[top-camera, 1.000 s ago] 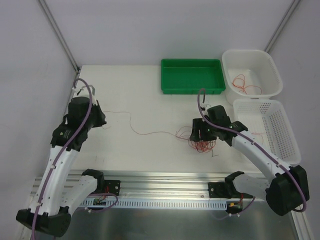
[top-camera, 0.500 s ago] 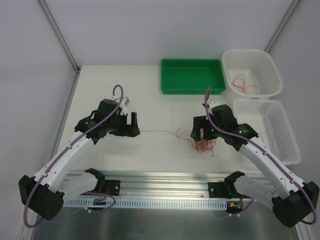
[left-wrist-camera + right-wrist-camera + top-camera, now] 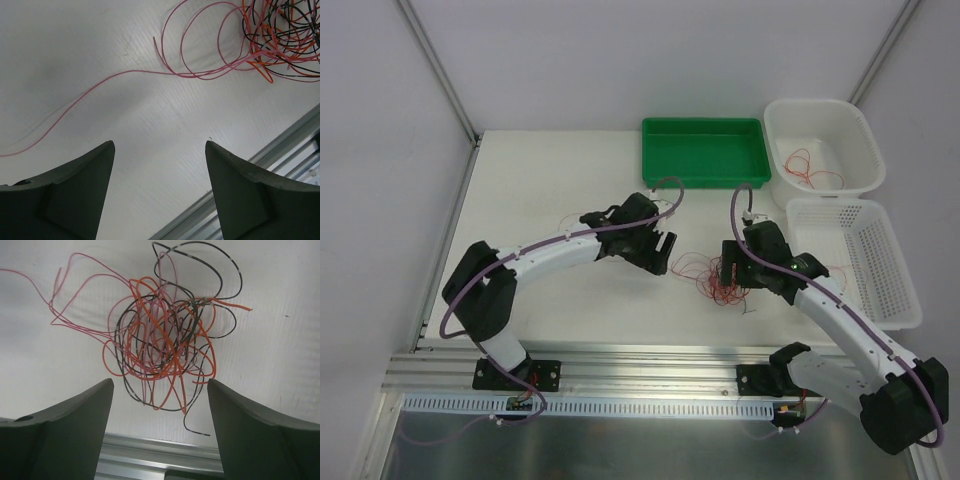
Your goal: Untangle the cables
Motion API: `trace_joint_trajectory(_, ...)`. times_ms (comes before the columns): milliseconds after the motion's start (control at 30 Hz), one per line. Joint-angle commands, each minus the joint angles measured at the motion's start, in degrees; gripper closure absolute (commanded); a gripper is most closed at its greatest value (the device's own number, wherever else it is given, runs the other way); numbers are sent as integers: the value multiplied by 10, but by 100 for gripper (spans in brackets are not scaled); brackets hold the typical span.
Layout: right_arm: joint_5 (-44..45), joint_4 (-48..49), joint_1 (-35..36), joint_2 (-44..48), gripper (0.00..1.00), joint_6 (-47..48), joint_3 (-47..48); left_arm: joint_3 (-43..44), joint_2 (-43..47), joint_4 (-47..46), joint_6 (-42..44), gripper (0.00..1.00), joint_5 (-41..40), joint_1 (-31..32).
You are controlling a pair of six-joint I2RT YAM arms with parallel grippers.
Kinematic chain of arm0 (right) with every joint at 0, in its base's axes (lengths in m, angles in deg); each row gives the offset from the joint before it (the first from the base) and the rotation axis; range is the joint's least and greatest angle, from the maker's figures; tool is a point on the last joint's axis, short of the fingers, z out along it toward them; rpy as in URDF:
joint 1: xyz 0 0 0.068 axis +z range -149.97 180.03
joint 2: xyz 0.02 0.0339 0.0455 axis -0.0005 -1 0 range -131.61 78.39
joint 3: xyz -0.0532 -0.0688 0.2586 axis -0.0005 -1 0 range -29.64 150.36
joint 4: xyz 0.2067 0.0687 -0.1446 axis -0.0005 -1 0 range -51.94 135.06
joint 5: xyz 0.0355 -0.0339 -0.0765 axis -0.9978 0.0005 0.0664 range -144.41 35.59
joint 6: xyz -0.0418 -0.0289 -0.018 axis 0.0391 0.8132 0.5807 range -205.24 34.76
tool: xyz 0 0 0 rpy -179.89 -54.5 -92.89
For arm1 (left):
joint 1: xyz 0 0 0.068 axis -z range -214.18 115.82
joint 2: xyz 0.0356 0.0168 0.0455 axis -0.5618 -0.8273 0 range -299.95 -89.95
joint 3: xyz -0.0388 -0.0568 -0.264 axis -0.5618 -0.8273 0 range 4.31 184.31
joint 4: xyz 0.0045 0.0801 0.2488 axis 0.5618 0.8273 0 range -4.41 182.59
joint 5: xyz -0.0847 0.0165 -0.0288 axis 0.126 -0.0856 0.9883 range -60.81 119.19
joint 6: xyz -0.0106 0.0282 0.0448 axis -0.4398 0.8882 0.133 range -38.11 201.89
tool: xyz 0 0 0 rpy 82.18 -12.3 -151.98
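The cables [image 3: 722,283] lie in one loose tangle of orange, pink and black wires on the white table, right of centre. My right gripper [image 3: 728,272] hangs directly over it, open; in the right wrist view the cables [image 3: 165,345] sit just ahead of the right gripper [image 3: 159,382], nothing between the fingers. My left gripper [image 3: 661,250] is open a short way left of the tangle. In the left wrist view a single pink wire [image 3: 125,72] runs loose across the table from the cables [image 3: 280,35] at the top right, ahead of the empty left gripper [image 3: 159,145].
A green tray [image 3: 705,183] stands at the back centre. A white tub [image 3: 817,104] at the back right holds a few red wires. A white slotted basket [image 3: 840,205] sits at the right edge. The aluminium rail [image 3: 650,360] runs along the near edge.
My left arm swung from the far left of the table to beside the tangle and its gripper opened, letting go of the stretched wire, which now lies slack. The right gripper stayed over the tangle.
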Motion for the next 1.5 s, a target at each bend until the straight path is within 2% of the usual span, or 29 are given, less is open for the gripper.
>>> trace_joint_trajectory(0,-7,38,-16,-13,21,-27,-23,41,-49,-46,78,28,-4,15)
trace_joint_trajectory(300,-46,70,-26,-33,22,-29,-47,28,-112,-117,291,28,59,20)
trace_joint_trajectory(433,-48,67,-27,-26,22,-22,-48,45,-140,-126,345,28,79,20)
trace_joint_trajectory(500,-47,63,-28,-21,22,-21,-48,59,-156,-126,368,31,95,20)
trace_joint_trajectory(633,-47,59,-31,-13,22,-18,-51,66,-175,-125,382,45,113,20)
trace_joint_trajectory(900,-62,77,-35,-29,22,-22,-55,74,-211,-125,377,58,147,21)
trace_joint_trajectory(1000,-71,90,-36,-34,23,-24,-59,71,-215,-125,374,75,143,22)
trace_joint_trajectory(1033,-71,93,-35,-41,23,-25,-58,69,-215,-125,374,86,141,22)
trace_joint_trajectory(1133,-90,102,-36,-55,23,-29,-59,57,-201,-125,373,98,134,23)
trace_joint_trajectory(1300,-94,120,-35,-71,23,-35,-64,39,-180,-125,363,100,126,24)
trace_joint_trajectory(1400,-90,122,-35,-71,23,-36,-68,25,-172,-127,346,100,80,22)
trace_joint_trajectory(1467,-82,121,-35,-70,23,-35,-71,9,-165,-127,325,100,18,19)
